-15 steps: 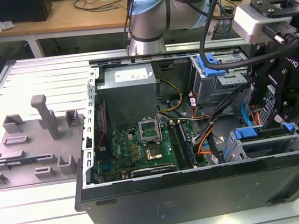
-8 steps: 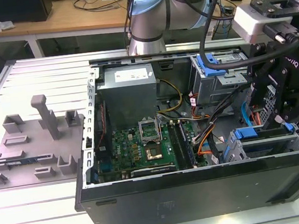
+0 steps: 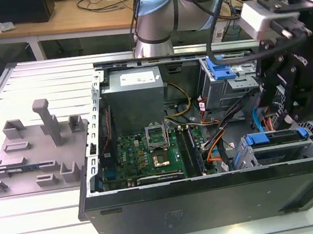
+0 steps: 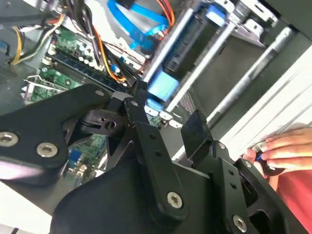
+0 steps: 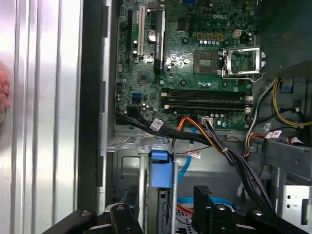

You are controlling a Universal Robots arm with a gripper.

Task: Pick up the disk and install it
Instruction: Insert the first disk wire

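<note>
Exterior view: the disk (image 3: 275, 137) sits in a bay of the computer case (image 3: 211, 201), its silver body mostly hidden, blue frame edge showing; the gripper (image 3: 288, 110) hovers just above, fingers spread, pinching nothing.

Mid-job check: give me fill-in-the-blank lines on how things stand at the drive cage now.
The disk lies at the exterior view's ___ end of the case. Its plastic carrier is ___. The gripper hangs over it with jaws ___. In the second wrist view a person's ___ shows beside the case.
Missing words: right; blue; open; hand.
</note>
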